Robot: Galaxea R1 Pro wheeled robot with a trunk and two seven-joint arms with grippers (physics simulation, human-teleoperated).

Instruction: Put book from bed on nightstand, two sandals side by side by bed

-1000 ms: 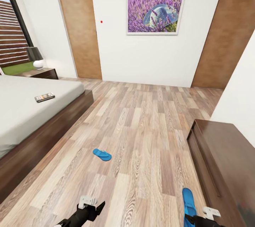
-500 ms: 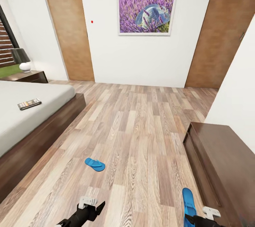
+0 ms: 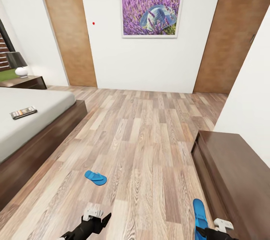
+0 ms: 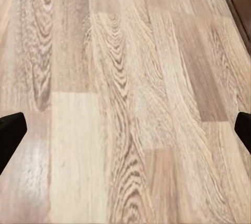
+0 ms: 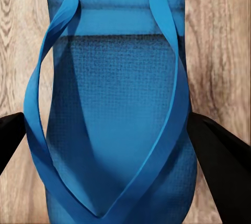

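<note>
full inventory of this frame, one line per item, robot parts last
bed: 1, pale grey mattress on dark brown frame, left side
book: 1, dark cover, lying on the bed
nightstand: 1, dark brown, beyond the bed by the window
lamp: 1, dark shade and white base, on the nightstand
sandal on the floor: 1, bright blue, on the planks in front of the left hand
held sandal: 1, bright blue, between the right hand's fingers
bench: 1, dark brown, right side
picture: 1, purple lavender, back wall
doors: 2, brown wood, either side of the picture
left hand: open, over bare floor
right hand: shut on the held sandal
</note>
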